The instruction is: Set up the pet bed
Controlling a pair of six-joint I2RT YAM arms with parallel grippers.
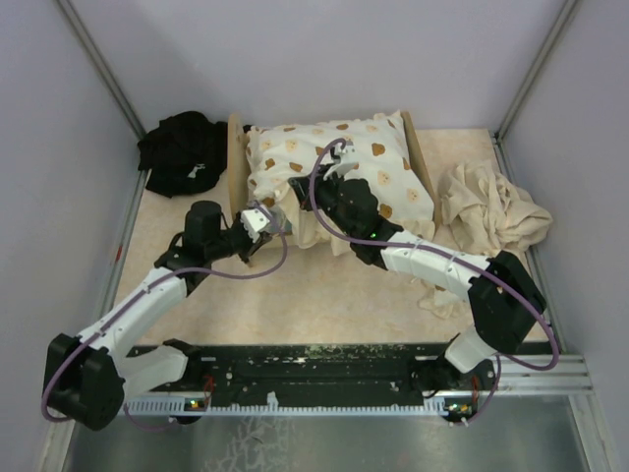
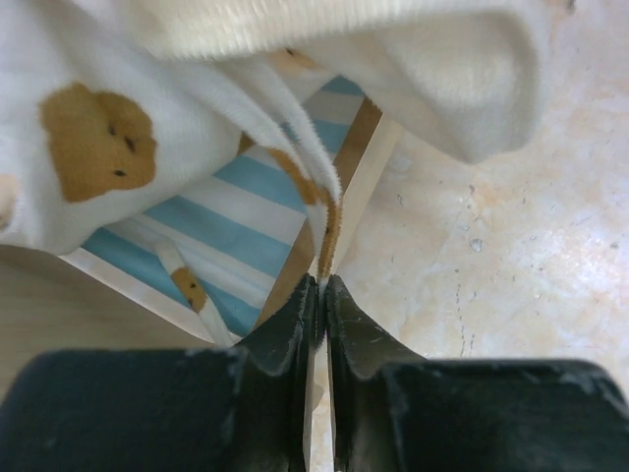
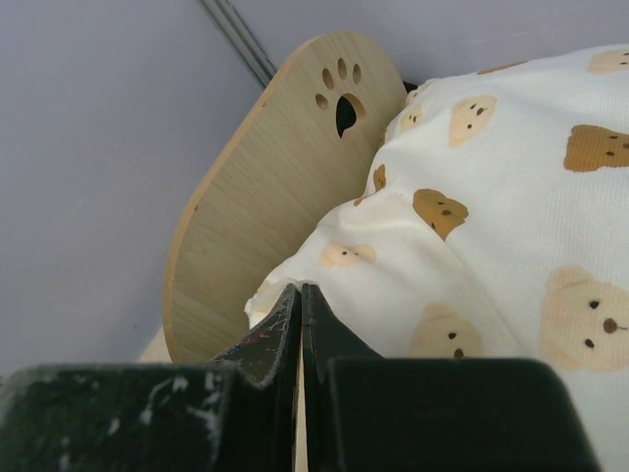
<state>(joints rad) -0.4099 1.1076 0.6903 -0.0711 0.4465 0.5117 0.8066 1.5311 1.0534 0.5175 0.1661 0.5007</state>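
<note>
Pet bed (image 1: pixel 234 162): at the far middle of the table (image 1: pixel 324 295); its paw-print headboard (image 3: pixel 256 197) is on the left; the blue-and-white striped mattress (image 2: pixel 221 231) lies in the frame, seen under a lifted edge.
Blanket (image 1: pixel 295 157): cream with brown bear prints; heaped over most of the bed, bunched rather than flat; its near-left corner is raised off the mattress.
Left gripper (image 1: pixel 263 224): at the near-left corner of the bed; fingers pressed together, pinching the thin frill (image 2: pixel 329 236) of the blanket.
Right gripper (image 1: pixel 322 182): over the near side of the blanket, pointing toward the headboard; fingers pressed together, with the blanket's ragged edge meeting the tips; whether a fold is caught between them I cannot tell.
Elsewhere: beige cloth (image 1: pixel 491 211) crumpled to the right of the bed; black cloth (image 1: pixel 182 152) at the far left, beside the headboard.
Step in hand: probably laying and squaring the blanket on the mattress.
Next move: likely calls for drawing the held edge toward the near-left corner and lowering it flat; the frill is thin and could slip; a hard pull could shift the light frame.
</note>
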